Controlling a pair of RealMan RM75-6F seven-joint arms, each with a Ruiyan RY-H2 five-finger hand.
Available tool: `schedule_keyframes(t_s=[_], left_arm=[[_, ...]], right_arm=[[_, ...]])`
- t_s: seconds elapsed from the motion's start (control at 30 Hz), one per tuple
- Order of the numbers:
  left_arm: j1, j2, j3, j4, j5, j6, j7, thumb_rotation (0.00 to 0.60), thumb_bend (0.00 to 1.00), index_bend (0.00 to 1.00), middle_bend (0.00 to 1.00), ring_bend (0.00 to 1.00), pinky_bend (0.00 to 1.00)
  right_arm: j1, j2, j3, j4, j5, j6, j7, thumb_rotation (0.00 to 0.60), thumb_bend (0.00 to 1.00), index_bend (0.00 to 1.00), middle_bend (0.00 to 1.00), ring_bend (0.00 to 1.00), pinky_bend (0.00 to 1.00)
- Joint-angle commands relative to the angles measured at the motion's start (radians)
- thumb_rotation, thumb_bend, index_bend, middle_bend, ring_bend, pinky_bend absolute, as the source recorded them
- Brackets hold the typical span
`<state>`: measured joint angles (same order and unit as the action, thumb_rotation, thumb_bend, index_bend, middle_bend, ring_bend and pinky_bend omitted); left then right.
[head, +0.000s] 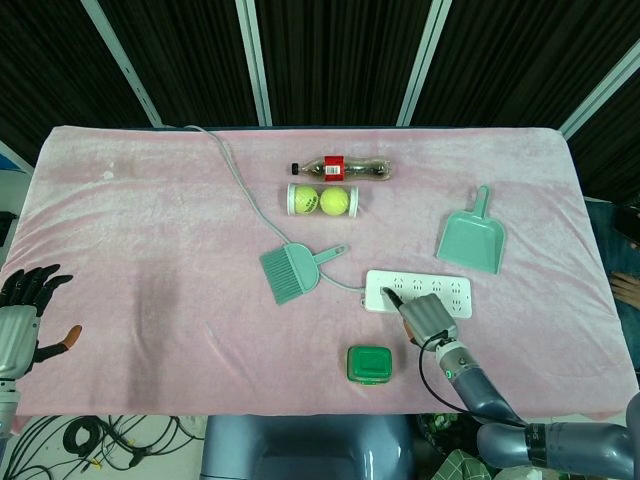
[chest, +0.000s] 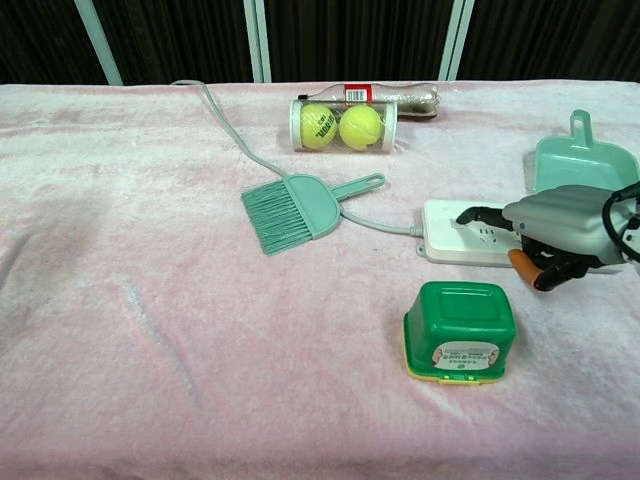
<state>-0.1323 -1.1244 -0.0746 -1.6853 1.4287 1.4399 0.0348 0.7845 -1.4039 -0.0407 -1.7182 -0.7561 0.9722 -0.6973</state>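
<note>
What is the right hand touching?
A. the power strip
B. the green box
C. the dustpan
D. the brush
A: the right hand rests over the power strip, a fingertip on its top; box, dustpan and brush lie apart from it.

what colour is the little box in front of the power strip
The box is green with a yellow base edge and a white label; the chest view shows it best.
</note>
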Motion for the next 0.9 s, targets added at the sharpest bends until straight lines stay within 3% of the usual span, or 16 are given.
schedule_keyframes(t_s=[0.03,0.3,0.37,0.4,0.47,0.53,0.63,0.7,0.9], left_arm=[[0.0,0.001,0.0,0.0,0.0,0.0,-0.001,0.6,0.26,0.19,0.1,0.05,0.01],[0.001,0.001,0.001,0.002,0.003,0.003,0.002,0.6,0.26,0.19,0.1,0.05,0.01],[0.003,0.001,0.003,0.002,0.007,0.006,-0.002,0.6,0.26,0.19,0.1,0.05,0.01],[0.003,0.001,0.003,0.003,0.008,0.007,-0.004,0.6,0.26,0.19,0.1,0.05,0.01],[0.005,0.002,0.002,0.004,0.008,0.01,-0.007,0.6,0.26,0.19,0.1,0.05,0.01],[0.006,0.002,0.002,0.004,0.006,0.01,-0.011,0.6,0.26,0.19,0.1,0.05,0.01],[0.006,0.003,0.002,0.002,0.008,0.011,-0.013,0.6,0.26,0.19,0.1,0.05,0.01],[0.007,0.002,0.003,0.002,0.011,0.014,-0.015,0.6,0.26,0.19,0.1,0.05,0.01],[0.007,-0.005,0.003,0.007,0.036,0.032,-0.01,0.6,0.26,0.19,0.1,0.05,0.01]], right_arm=[[-0.004,0.017,0.022,-0.03,-0.022,0.024,0.022,0.6,0.75,0.23,0.99,1.0,1.0],[-0.015,0.076,0.067,-0.108,-0.062,0.09,0.049,0.6,0.68,0.14,0.96,1.0,1.0],[-0.03,0.113,0.082,-0.144,-0.091,0.122,0.076,0.6,0.59,0.13,0.87,0.98,0.97],[-0.042,0.14,0.089,-0.168,-0.112,0.143,0.092,0.6,0.51,0.13,0.78,0.94,0.92],[-0.075,0.195,0.096,-0.218,-0.166,0.198,0.129,0.6,0.38,0.13,0.6,0.81,0.79],[-0.121,0.25,0.092,-0.265,-0.237,0.264,0.172,0.6,0.26,0.13,0.38,0.6,0.56],[-0.243,0.334,0.043,-0.315,-0.427,0.43,0.254,0.6,0.16,0.12,0.2,0.4,0.33],[-0.321,0.352,0.001,-0.3,-0.548,0.537,0.289,0.6,0.12,0.12,0.14,0.33,0.25],[-0.524,0.34,-0.129,-0.165,-0.761,0.752,0.377,0.6,0.08,0.11,0.06,0.25,0.21]])
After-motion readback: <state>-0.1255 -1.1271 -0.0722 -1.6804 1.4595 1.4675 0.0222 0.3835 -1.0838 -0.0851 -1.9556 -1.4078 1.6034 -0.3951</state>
